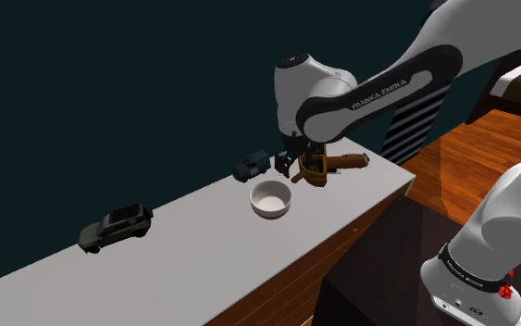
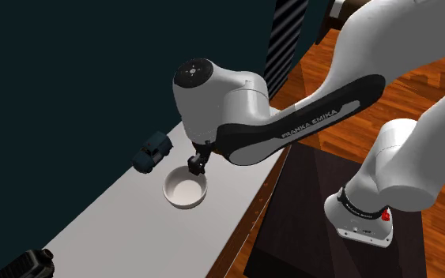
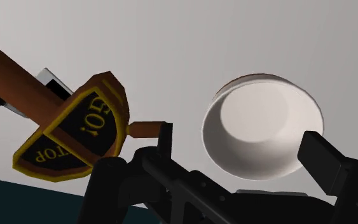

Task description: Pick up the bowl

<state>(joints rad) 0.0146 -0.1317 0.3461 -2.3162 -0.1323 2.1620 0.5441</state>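
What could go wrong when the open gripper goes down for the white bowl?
The brown paddle sign sits close beside the bowl; one finger of the open gripper may strike it. The bowl looks smooth and round, so a pinch on its rim may slip or push it along the counter.

olive car (image 1: 115, 228), blue car (image 1: 252, 166), brown paddle (image 3: 75, 133) (lettered "go!") on pale counter (image 1: 184, 255).

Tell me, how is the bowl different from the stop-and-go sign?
The bowl is plain white and round; the sign is brown and black with yellow letters. The bowl has no handle; the sign has a long brown one. Both sit on the white table.
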